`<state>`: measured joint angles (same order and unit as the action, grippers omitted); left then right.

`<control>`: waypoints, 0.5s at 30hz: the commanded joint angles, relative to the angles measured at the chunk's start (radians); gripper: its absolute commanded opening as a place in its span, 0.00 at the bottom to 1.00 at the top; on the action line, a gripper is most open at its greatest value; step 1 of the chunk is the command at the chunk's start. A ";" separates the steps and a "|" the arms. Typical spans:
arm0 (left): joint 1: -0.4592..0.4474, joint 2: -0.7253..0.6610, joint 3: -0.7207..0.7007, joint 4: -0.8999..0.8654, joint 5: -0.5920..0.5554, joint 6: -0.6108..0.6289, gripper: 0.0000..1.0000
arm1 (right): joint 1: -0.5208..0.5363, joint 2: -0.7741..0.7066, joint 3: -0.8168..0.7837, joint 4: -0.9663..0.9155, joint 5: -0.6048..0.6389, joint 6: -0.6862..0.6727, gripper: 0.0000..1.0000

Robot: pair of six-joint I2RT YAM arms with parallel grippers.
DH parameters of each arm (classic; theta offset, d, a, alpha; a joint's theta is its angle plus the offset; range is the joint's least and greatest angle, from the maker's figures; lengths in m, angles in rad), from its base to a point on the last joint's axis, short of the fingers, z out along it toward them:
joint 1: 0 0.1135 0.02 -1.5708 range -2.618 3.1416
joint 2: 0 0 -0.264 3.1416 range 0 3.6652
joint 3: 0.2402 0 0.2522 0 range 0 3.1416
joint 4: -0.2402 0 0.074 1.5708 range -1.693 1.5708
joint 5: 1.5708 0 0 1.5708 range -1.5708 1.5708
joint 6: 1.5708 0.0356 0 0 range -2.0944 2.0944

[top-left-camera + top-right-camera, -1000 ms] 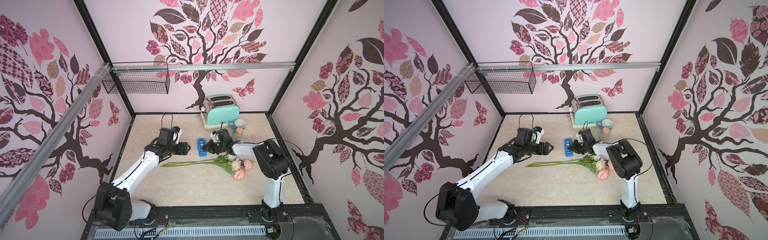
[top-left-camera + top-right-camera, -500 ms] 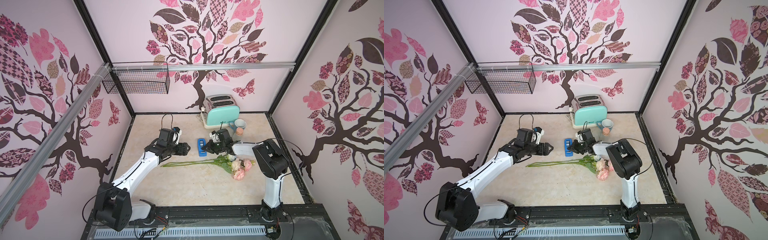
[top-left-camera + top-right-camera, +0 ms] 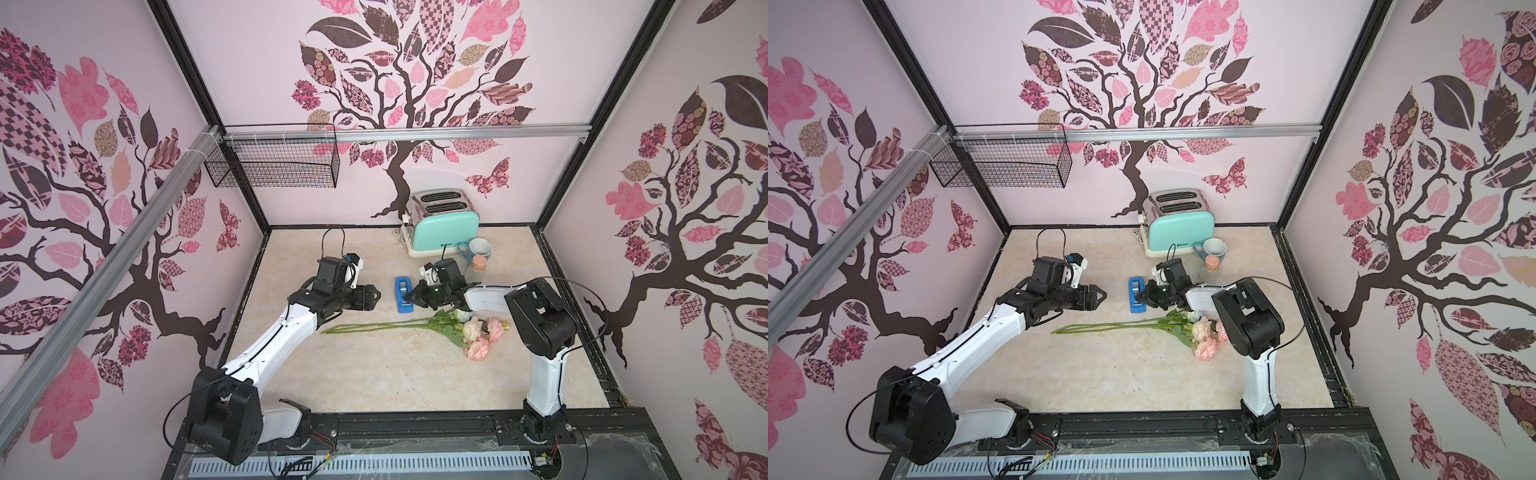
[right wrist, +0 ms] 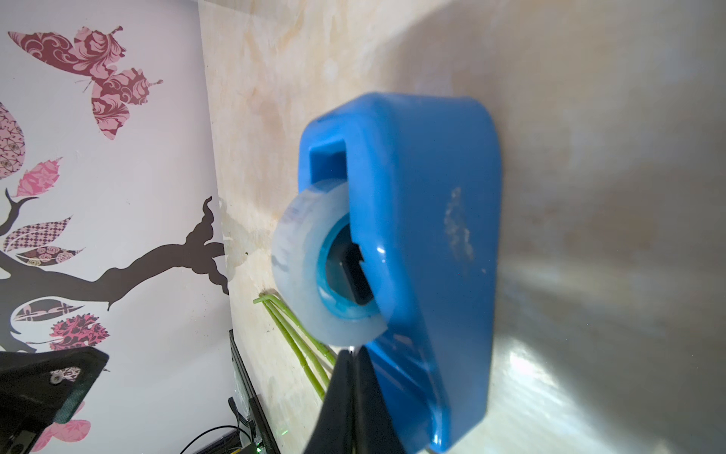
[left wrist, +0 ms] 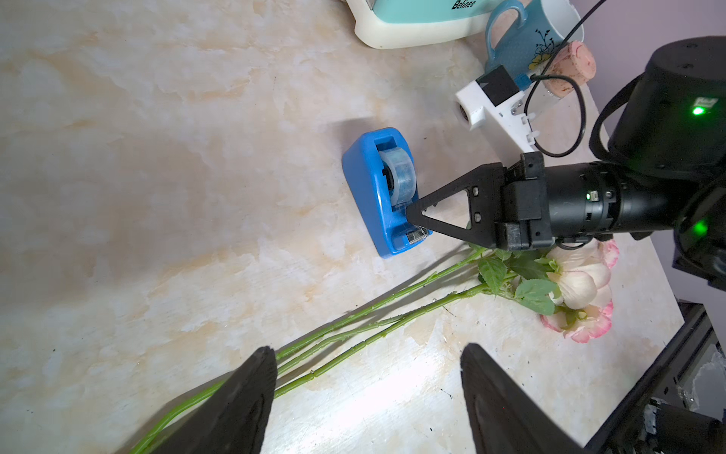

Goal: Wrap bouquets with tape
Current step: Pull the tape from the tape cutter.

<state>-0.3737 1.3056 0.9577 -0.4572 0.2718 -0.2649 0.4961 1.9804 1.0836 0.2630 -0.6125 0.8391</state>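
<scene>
Just closed the right gripper point(image 5: 410, 214) fully at the cutter of the tape point(image 5: 365, 184), likely nipping its loose end, with the left gripper point(image 5: 367, 348) wide open, empty, beside the bouquet point(image 5: 577, 285).

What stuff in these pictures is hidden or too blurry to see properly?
- Tape end: in the left wrist view the shut right gripper covers the cutter of the tape dispenser; the right wrist view is blurred there. Whether tape is pinched is unclear.
- Bouquet: in a top view the right arm hides some blooms.
- Toaster: cut off by the left wrist view's edge.
</scene>
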 commanded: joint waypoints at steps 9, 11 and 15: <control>0.001 -0.014 -0.027 0.019 -0.009 0.003 0.77 | 0.012 -0.066 -0.039 0.047 -0.061 0.033 0.00; 0.001 -0.015 -0.029 0.018 -0.012 0.004 0.77 | 0.012 -0.081 -0.053 0.066 -0.064 0.045 0.00; 0.001 -0.015 -0.030 0.018 -0.014 0.003 0.77 | 0.013 -0.116 -0.081 0.087 -0.055 0.046 0.00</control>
<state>-0.3737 1.3056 0.9535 -0.4541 0.2665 -0.2649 0.4961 1.9392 1.0172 0.3420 -0.6186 0.8764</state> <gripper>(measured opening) 0.775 0.044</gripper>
